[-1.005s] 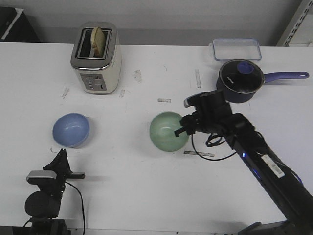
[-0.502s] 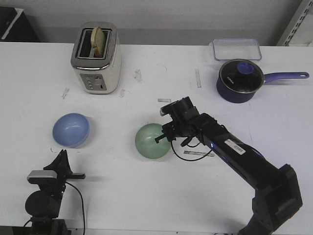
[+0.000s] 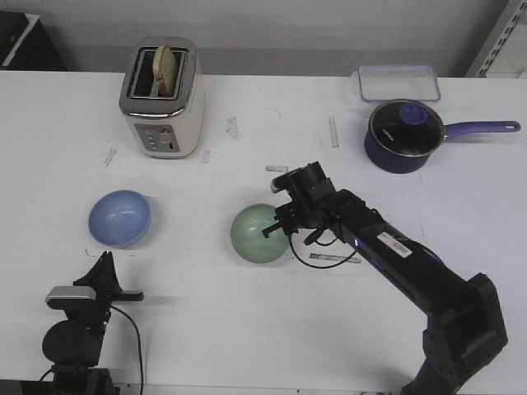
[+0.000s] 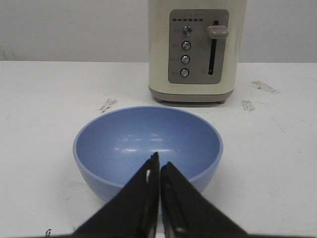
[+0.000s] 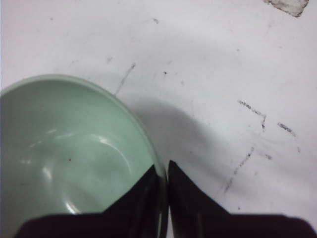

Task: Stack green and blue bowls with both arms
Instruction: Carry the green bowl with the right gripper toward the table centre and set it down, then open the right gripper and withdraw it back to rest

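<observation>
Over mid-table, right hand [image 3: 276, 231] apparently pinching green bowl [image 3: 257, 234] rim.

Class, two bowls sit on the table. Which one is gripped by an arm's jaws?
The green bowl: the right gripper has its jaws pinched on its rim. The blue bowl sits free by the toaster.

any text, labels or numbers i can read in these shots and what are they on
No text here can be read.
Toaster control panel: small marks beside the buttons and a row of dots above them, too small and blurred to read.
Right arm: a white sticker with dark print, too small to read.
Green bowl, blue bowl and clear container: no lettering visible.
</observation>
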Tool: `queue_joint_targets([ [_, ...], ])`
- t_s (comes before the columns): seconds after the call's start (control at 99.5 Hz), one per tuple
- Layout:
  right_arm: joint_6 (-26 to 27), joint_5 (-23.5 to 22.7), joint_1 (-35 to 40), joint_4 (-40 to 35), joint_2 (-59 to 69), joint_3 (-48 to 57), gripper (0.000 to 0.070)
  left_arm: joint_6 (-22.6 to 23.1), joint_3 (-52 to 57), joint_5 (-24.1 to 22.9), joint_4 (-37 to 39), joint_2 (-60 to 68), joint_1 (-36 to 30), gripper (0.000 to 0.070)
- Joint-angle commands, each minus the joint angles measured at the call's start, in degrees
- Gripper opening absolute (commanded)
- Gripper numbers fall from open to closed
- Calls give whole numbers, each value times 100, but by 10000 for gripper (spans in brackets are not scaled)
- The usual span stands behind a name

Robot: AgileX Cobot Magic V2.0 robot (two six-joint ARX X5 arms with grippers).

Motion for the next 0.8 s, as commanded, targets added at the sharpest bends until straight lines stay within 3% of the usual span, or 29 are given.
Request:
queue_joint_targets([
  [0.0, -74, 0, 46, 50, 164, 59, 13, 28, -122, 26, 63, -13, 2, 1],
  [0.08, -133, -4, 48, 50, 164, 59, 101, 28, -122, 26, 63, -13, 4, 2],
  [0.131, -151, -42, 57, 52, 164, 59, 216, 28, -122, 26, 66, -13, 4, 1],
  [0.161, -149, -61, 59, 52, 164, 59, 324, 28, -122, 26, 63, -13, 2, 1],
  [0.171, -149, -63, 59, 50, 164, 59, 324, 28, -122, 26, 63, -13, 4, 1],
  [0.241, -151, -63, 57, 50, 164, 59, 504, 28, -122, 26, 66, -13, 2, 1],
  [0.311, -151, -83, 57, 52, 153, 70, 573, 28, -122, 26, 66, -13, 4, 1],
  [0.462, -149, -190, -2, 7, -52, 201, 561, 28, -122, 26, 68, -13, 4, 1],
  [0.573, -149, -184, -103, 48, -413, 249, 497, 28, -122, 26, 72, -13, 4, 1],
  [0.663, -151, -166, -273, 90, -793, 249, 379, 28, -122, 26, 72, -13, 4, 2],
  [0.794, -203, 76, -599, 94, -1360, 249, 138, 26, -122, 26, 72, -13, 4, 1],
])
